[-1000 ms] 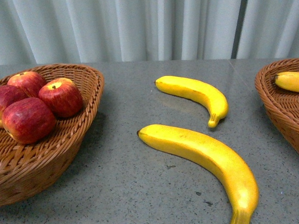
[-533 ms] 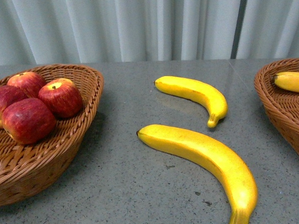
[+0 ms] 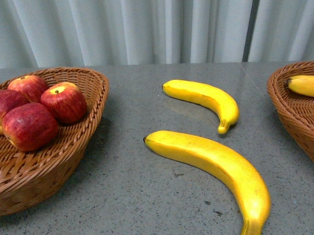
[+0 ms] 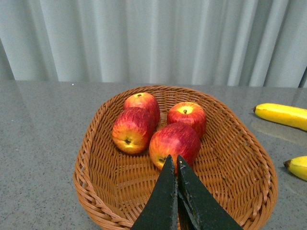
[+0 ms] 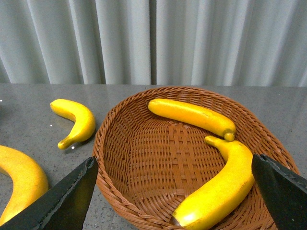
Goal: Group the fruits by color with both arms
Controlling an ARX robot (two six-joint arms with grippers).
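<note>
4 red apples (image 4: 175, 141) in L basket (image 4: 96, 158); 2 yellow bananas (image 5: 192, 116) in R basket (image 5: 144, 158); 2 loose bananas (image 3: 211, 159) on table (image 3: 134, 201).

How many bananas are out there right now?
4. On the table: the near banana and the far banana. Inside the right basket: the straighter banana and the curved banana. None appears hidden.
</note>
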